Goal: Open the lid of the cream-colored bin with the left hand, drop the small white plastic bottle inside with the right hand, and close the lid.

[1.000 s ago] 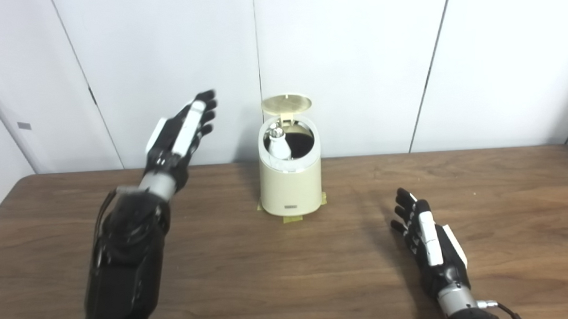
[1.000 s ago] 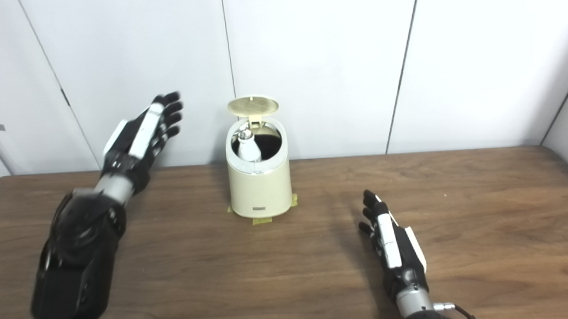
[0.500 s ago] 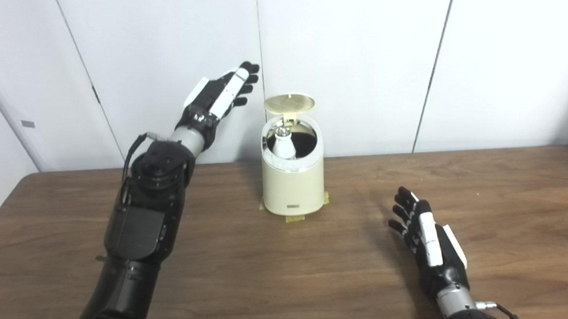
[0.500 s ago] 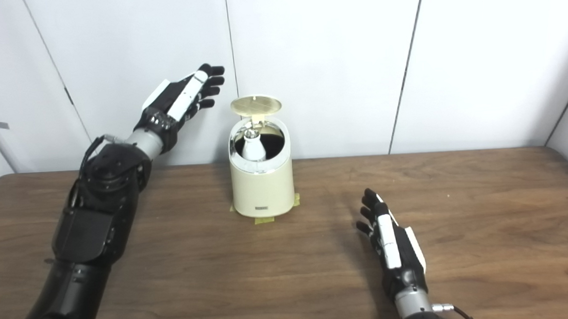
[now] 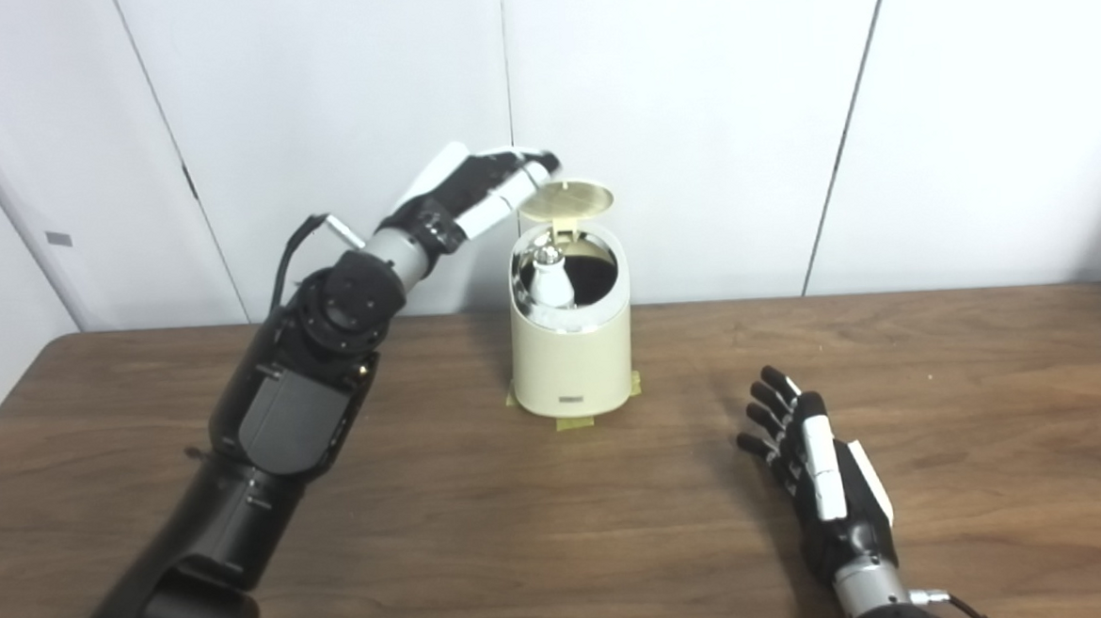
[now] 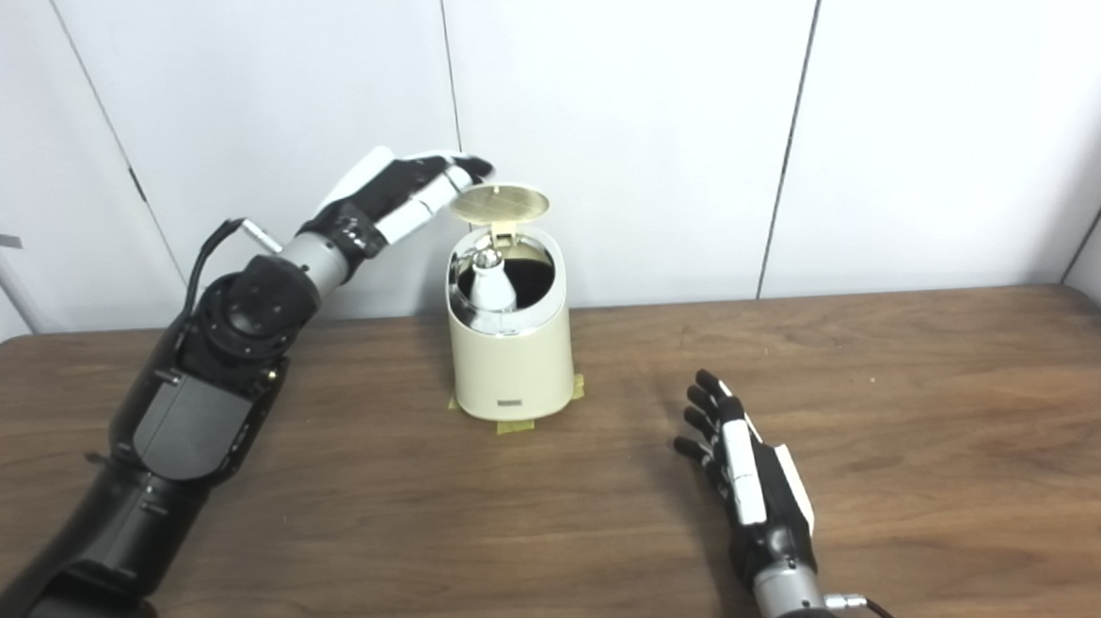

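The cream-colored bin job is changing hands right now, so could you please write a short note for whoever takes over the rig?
Left hand: open, raised beside the upright lid, fingertips at its left edge; contact unclear.
Right hand: open, empty, low over the table, right of the bin.
Cream-colored bin: open, standing on tape marks.
Small white plastic bottle: inside the bin.
Done: lid opened, bottle dropped in.
Left: close the lid with the left hand.

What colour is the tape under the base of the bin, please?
Yellowish tan. The tape pokes out under the bin, clearest in the left eye view.
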Motion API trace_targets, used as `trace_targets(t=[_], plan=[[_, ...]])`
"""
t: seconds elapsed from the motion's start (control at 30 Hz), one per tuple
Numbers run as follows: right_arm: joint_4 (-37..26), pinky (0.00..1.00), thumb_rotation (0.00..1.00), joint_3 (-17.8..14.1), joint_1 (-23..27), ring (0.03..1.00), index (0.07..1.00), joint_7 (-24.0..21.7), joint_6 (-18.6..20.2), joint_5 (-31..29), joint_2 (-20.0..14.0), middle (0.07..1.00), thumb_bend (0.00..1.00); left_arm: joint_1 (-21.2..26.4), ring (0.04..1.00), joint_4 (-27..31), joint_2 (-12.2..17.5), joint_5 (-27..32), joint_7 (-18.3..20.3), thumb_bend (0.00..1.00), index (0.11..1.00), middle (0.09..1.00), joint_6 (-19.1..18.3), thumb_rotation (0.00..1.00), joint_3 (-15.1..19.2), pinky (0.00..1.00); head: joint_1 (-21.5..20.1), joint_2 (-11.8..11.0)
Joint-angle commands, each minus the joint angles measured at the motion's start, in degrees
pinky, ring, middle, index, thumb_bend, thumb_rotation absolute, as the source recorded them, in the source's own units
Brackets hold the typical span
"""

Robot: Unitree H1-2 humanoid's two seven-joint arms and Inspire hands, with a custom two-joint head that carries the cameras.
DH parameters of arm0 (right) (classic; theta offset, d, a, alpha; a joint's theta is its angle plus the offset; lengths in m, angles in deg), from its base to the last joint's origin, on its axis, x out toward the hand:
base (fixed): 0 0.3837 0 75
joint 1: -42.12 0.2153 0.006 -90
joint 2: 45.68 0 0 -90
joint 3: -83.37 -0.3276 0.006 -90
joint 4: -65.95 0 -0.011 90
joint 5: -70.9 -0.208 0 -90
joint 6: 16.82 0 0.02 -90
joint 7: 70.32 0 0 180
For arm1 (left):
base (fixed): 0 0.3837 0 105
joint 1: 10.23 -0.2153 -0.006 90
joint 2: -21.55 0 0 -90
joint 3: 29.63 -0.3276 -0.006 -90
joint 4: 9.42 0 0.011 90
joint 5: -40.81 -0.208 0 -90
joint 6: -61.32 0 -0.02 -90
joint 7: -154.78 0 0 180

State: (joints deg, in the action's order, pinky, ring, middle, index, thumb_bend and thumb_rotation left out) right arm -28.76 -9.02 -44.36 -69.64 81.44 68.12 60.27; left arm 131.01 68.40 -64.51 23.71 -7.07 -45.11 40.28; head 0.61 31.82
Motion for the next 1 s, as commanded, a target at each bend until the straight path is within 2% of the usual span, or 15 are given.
trace_targets(t=[0.0, 0.1, 0.27, 0.37, 0.53, 0.67, 0.77, 0.97], plan=[[-0.73, 0.81, 1.00, 0.16, 1.24, 0.911, 0.913, 0.31, -0.85, 0.18, 0.32, 0.914, 0.59, 4.42, 0.834, 1.59, 2.28, -4.24, 0.96, 0.46, 0.808, 0.820, 3.21, 0.98, -1.80, 0.81, -0.05, 0.01], [-0.71, 0.81, 1.00, 0.32, 1.21, 0.910, 0.917, 0.27, -0.75, 0.25, 0.30, 0.913, 0.58, 5.04, 0.832, 2.33, 3.47, -8.73, 2.86, 0.49, 0.808, 0.832, 3.68, 0.96, -4.22, 0.79, -0.27, 0.03], [-0.43, 0.79, 1.00, 0.58, 1.37, 0.906, 0.922, 0.43, -0.69, 0.80, 0.01, 0.911, 0.55, 5.09, 0.811, 3.74, 4.05, -12.48, 4.94, 0.53, 0.803, 0.832, 5.35, 0.87, -5.44, 0.75, -0.46, 0.08], [-0.27, 0.79, 1.00, 0.59, 1.31, 0.906, 0.928, 0.53, -0.51, 0.84, -0.21, 0.913, 0.54, 5.04, 0.798, 5.23, 4.77, -15.67, 6.43, 0.56, 0.804, 0.826, 5.98, 0.88, -6.48, 0.73, -0.48, 0.18], [0.53, 0.79, 1.00, 0.38, 1.52, 0.902, 0.936, 0.40, 0.07, 0.24, -0.42, 0.911, 0.52, 4.70, 0.791, 7.67, 6.57, -21.04, 8.46, 0.57, 0.776, 0.791, 9.39, 0.93, -8.38, 0.71, -0.48, 0.26], [0.34, 0.79, 1.00, 0.27, 1.74, 0.897, 0.933, 0.64, 1.34, 0.04, -0.29, 0.906, 0.52, 3.98, 0.832, 10.24, 7.13, -24.43, 12.31, 0.59, 0.775, 0.802, 9.33, 0.96, -9.09, 0.77, -0.36, 0.58], [-0.04, 0.79, 1.00, 0.10, 1.77, 0.894, 0.931, 0.79, 2.13, -0.43, -0.06, 0.902, 0.52, 3.67, 0.849, 12.03, 7.81, -28.24, 16.13, 0.62, 0.796, 0.821, 10.11, 1.00, -11.03, 0.80, -0.48, 0.76], [-0.63, 0.80, 1.00, -0.13, 1.49, 0.898, 0.928, 0.81, 2.91, -0.86, -0.13, 0.901, 0.51, 2.45, 0.850, 14.35, 7.86, -35.28, 20.36, 0.59, 0.812, 0.830, 12.09, 1.00, -13.48, 0.88, -0.65, 1.36]])
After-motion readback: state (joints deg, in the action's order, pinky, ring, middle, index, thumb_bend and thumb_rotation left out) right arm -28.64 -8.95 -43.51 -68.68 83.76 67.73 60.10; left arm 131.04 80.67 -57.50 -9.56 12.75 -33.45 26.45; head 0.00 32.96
